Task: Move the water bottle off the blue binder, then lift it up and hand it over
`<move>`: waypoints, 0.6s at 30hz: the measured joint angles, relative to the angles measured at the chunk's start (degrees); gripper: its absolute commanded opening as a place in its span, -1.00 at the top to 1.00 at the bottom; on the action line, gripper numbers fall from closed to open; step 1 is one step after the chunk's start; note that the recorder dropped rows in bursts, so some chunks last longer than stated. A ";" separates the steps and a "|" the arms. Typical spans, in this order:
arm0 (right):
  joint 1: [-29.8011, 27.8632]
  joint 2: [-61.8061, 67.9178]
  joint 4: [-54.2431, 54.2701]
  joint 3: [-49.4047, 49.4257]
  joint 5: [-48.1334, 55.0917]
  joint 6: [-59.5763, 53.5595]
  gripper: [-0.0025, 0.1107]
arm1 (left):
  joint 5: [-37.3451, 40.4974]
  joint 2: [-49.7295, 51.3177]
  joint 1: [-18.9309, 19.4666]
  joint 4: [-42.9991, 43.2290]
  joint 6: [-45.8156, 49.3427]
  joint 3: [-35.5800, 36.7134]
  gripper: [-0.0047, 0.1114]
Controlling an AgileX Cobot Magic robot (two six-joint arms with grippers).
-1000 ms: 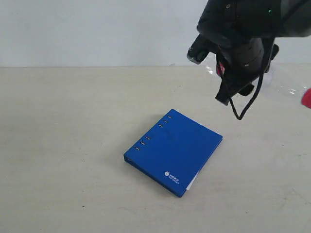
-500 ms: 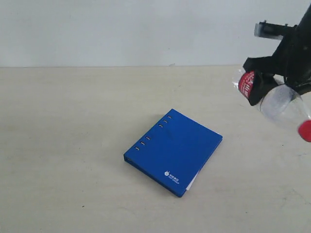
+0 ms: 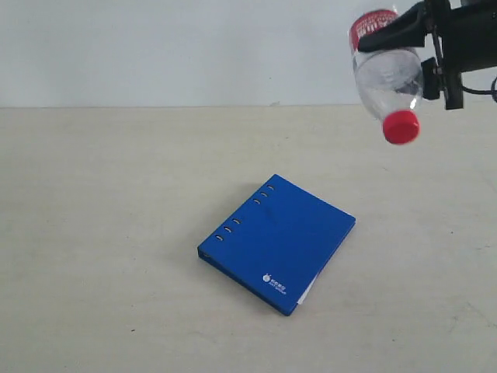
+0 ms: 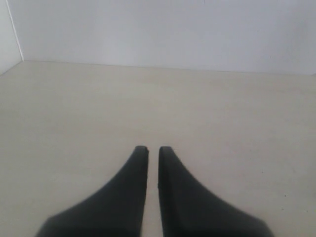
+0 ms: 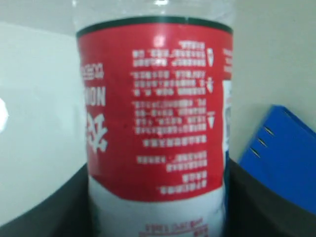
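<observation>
The water bottle (image 3: 386,68) hangs high at the upper right of the exterior view, tilted with its red cap (image 3: 401,127) pointing down toward the camera. My right gripper (image 3: 415,35) is shut on its labelled body; in the right wrist view the red-and-white label (image 5: 155,111) fills the frame between the dark fingers (image 5: 256,197). The blue binder (image 3: 278,242) lies flat on the table with nothing on it, and one corner of the blue binder (image 5: 284,150) shows in the right wrist view. My left gripper (image 4: 153,148) is shut and empty over bare table.
The beige table (image 3: 101,233) stretches around the binder, with a white wall (image 3: 155,47) behind it. A white paper edge (image 3: 307,289) sticks out of the binder's near corner.
The right arm swung the bottle from the far right edge upward and a little leftward, and the cap now points down toward the camera. The binder has stayed in place.
</observation>
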 measured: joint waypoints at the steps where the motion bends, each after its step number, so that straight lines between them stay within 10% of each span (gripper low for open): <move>1: -0.10 0.00 4.55 1.48 -1.07 -2.31 0.96 | 0.00 0.00 0.00 0.00 0.00 0.00 0.79; 8: -0.12 -0.27 1.00 4.03 -12.04 -9.60 0.96 | 0.00 0.00 0.00 0.00 0.00 0.00 0.79; 18: 11.00 -3.73 -67.81 -10.11 -11.70 21.51 0.96 | 0.00 0.00 0.00 0.00 0.00 0.00 0.79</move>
